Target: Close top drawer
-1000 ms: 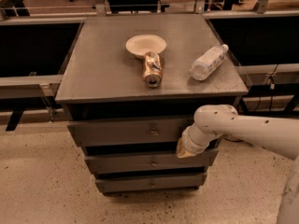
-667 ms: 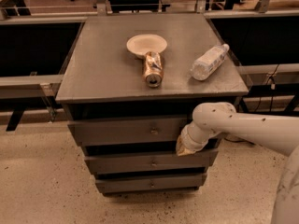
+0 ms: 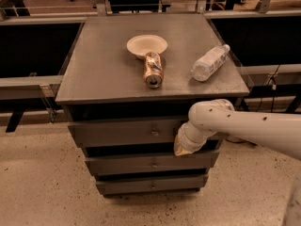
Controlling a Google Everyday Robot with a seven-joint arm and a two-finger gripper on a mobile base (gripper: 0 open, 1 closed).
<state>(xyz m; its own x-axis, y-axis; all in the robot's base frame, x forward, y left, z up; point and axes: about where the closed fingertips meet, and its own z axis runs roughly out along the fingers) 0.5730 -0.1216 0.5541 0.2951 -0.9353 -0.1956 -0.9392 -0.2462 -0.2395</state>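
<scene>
The top drawer point(image 3: 122, 132) is a wide grey front with a small metal knob point(image 3: 154, 132) at its centre. It stands out a little from the cabinet, with a dark gap above it. My white arm comes in from the right. The gripper point(image 3: 182, 147) is at the right end of the drawer front, against its lower edge. The wrist hides the fingers.
Two slimmer drawer fronts point(image 3: 150, 164) sit below. On the cabinet top point(image 3: 99, 65) stand a white bowl point(image 3: 146, 45), a can on its side point(image 3: 153, 69) and a plastic bottle on its side point(image 3: 209, 63). Speckled floor lies in front; rails run behind.
The arm's elbow and wrist have shifted slightly left toward the drawer front. The drawer looks about the same.
</scene>
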